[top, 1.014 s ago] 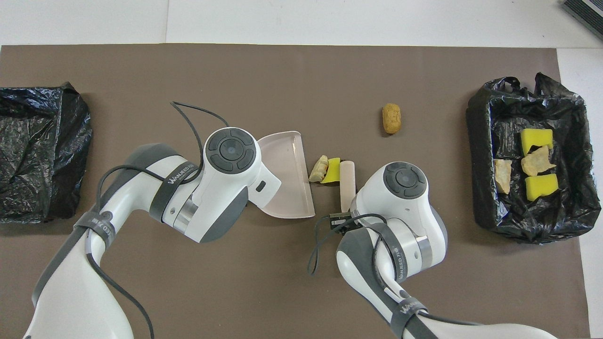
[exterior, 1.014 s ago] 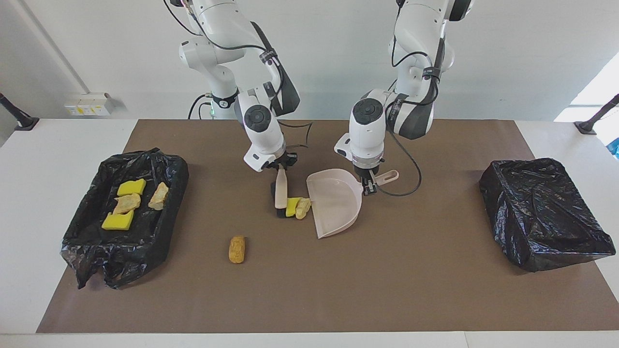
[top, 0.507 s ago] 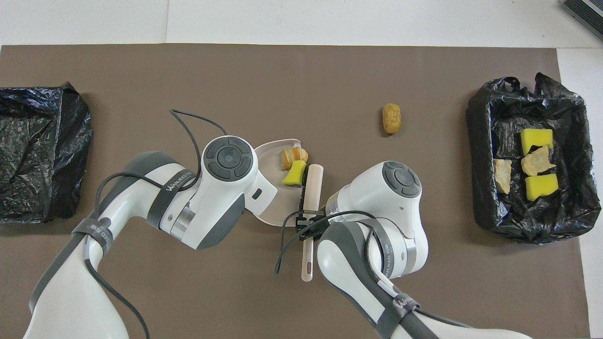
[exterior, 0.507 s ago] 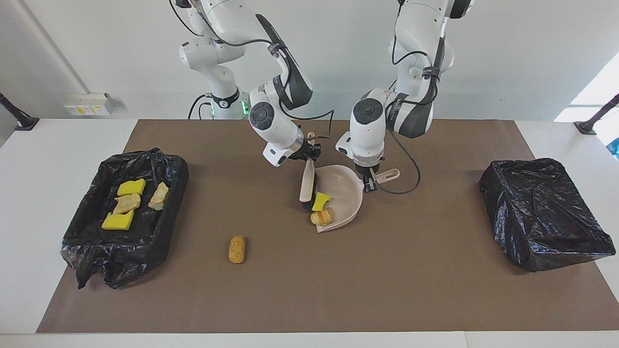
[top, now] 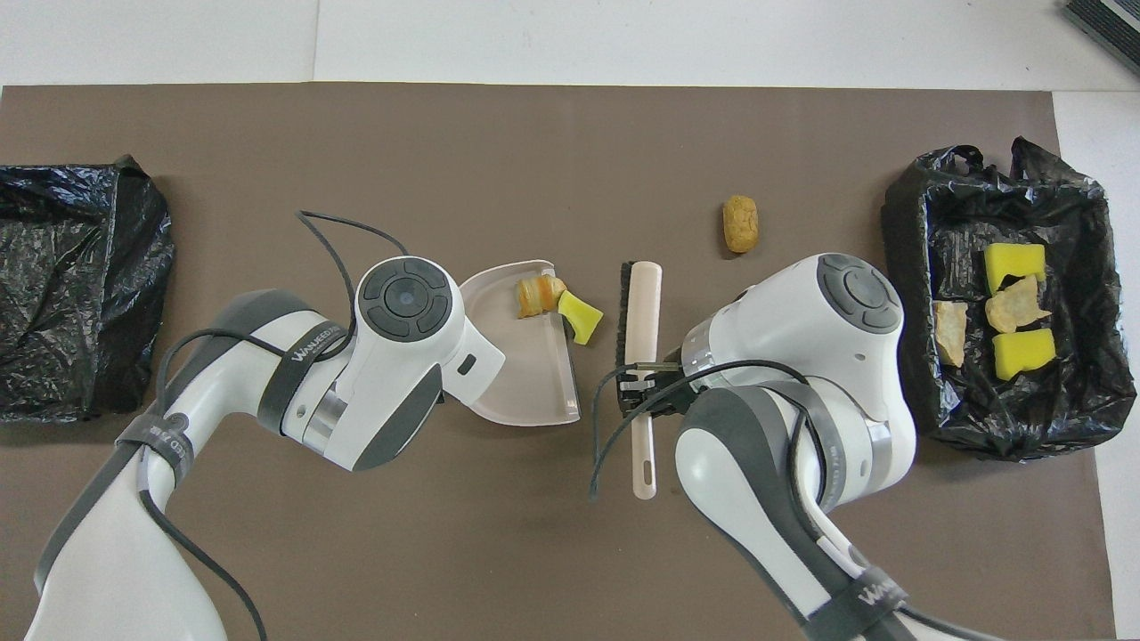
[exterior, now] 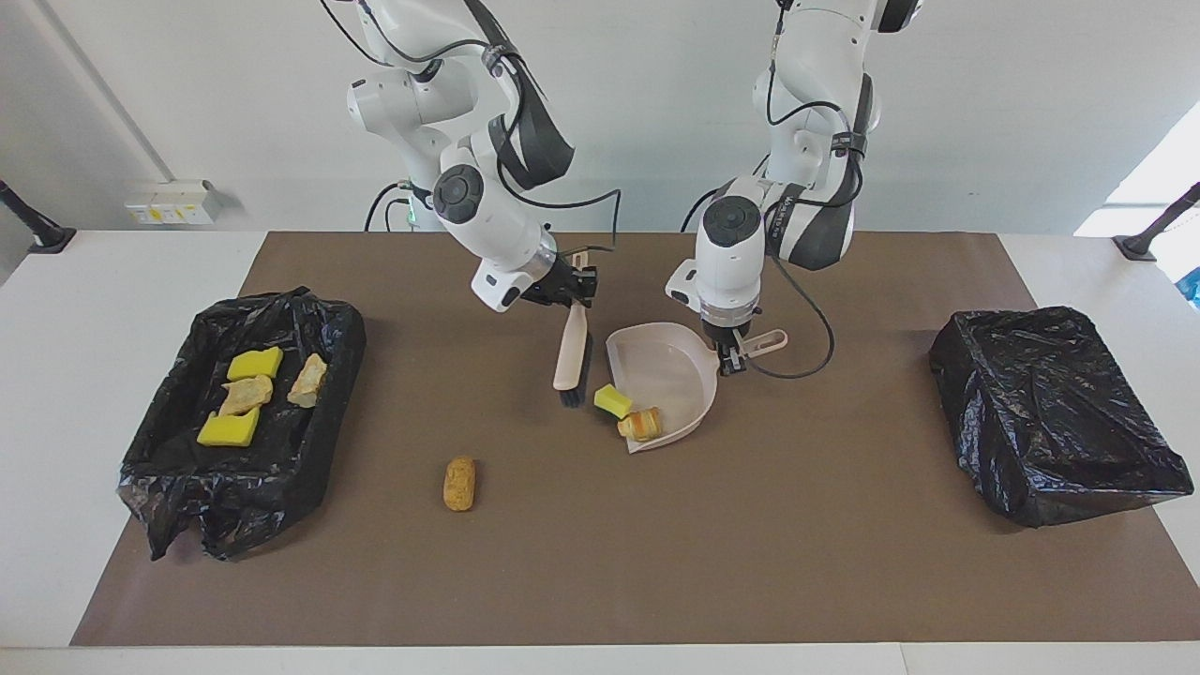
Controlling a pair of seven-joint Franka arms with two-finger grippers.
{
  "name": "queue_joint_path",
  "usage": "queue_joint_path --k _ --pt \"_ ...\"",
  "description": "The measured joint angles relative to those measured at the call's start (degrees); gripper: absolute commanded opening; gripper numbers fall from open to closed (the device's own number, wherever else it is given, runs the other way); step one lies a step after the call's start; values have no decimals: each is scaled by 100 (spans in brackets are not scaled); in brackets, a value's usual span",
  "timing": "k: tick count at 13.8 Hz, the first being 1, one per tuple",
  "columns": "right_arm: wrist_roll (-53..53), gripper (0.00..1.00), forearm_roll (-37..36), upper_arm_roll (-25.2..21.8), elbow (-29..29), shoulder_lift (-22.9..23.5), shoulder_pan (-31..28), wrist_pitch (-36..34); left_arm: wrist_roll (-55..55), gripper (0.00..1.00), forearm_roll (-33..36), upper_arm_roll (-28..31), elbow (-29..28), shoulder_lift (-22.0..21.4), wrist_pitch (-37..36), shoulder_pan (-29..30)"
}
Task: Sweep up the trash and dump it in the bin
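**Brown mat, sweep half done**

Brown paper mat (exterior: 600,562) covers the white table. Going across the facing view: a black-lined open bin (exterior: 169,459) holds four trash pieces (exterior: 246,395); a tan bread-like lump (exterior: 459,483) lies loose; the right gripper (exterior: 574,286) clamps the beige brush (exterior: 570,352); a yellow sponge chunk (exterior: 611,400) and striped lump (exterior: 641,424) sit at the lip of the beige dustpan (exterior: 670,370), whose handle the left gripper (exterior: 729,356) pinches; a covered black bin (exterior: 1055,412) follows.
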Motion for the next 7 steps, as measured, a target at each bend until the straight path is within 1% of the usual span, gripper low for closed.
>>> queue_joint_path --k 1,3,5,7 --pt "-150 0 -674 -3 43 29 -84 -21 -21 0 0 4 -1 0 3 6" --pt "-547 0 -1987 -6 229 282 -313 -26 -131 0 0 12 -2 0 5 17" --pt "-965 0 -3028 -16 673 711 -606 -45 -188 0 0 13 -3 0 6 25" --pt "-1143 0 -3972 -25 1161 1168 -710 -280 -320 0 0 13 -4 0 6 35"
